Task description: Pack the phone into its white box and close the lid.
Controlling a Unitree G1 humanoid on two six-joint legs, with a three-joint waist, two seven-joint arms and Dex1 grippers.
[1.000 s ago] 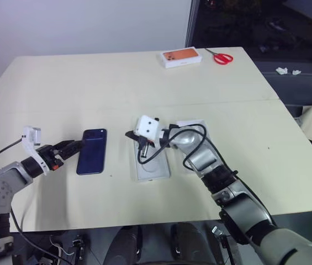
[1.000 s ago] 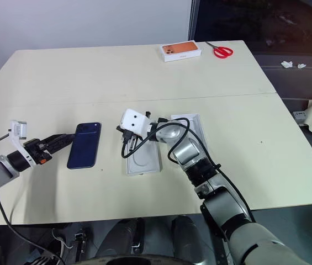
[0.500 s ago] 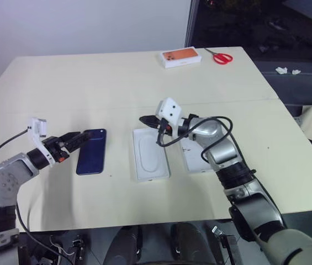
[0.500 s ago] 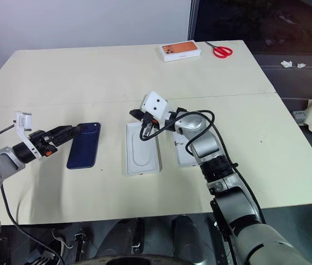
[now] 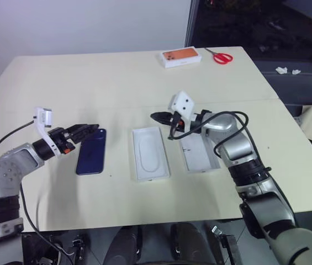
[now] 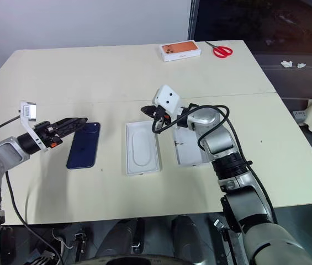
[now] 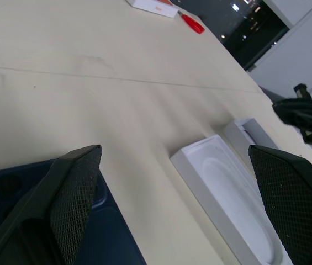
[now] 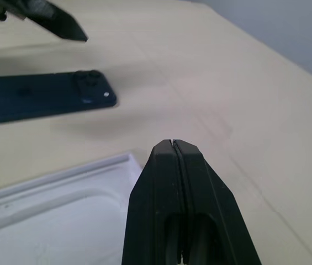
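Starting from the left side of the table [image 5: 45, 77], the left gripper [image 5: 87, 130] was seen just above the far end of the phone [image 5: 92, 150], with its jaws spread wide and nothing held between them. The phone itself was lying flat on the table, back side up, outside of any box, so the packing was judged as not yet begun. Just to the right of the phone, the white insert [image 5: 151, 154] with the oval recess was lying apart on the table. Further right, the right gripper [image 5: 157, 117] was held in the air above the gap between the insert and the white box [image 5: 199, 152], with its jaws pressed fully together and empty. The white box was lying open beside the insert, and no phone was seen inside it. The lid could not be told with certainty in these views. At the far edge, a white box with orange top [image 5: 180, 57] and red scissors [image 5: 220, 56] were left untouched. Lifting the phone, placing it in the box and closing the lid were judged as all remaining.
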